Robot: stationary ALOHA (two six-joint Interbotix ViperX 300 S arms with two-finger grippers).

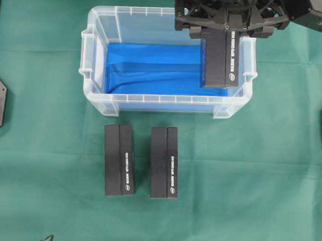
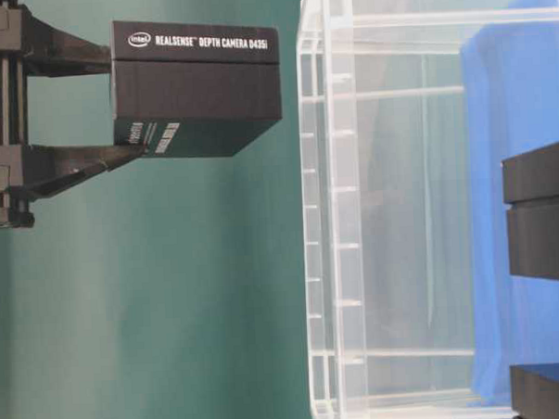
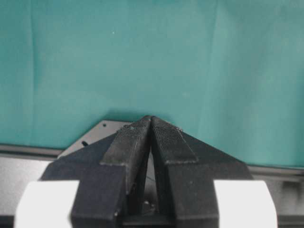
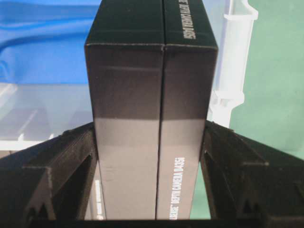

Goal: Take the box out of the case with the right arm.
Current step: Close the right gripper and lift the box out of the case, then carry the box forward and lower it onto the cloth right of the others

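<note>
Right pincer (image 1: 229,31) gripping black box (image 1: 221,59), lifted above clear case (image 1: 95,41)

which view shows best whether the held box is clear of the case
Table-level: the held box hangs in the right gripper, with a gap to the case rim. Overhead overlaps box with case. Right wrist shows the grip with the case behind. Left wrist shows neither.

Black box (image 1: 222,60) with white lettering, clear case (image 1: 100,52), blue sheet (image 1: 153,69).
</note>
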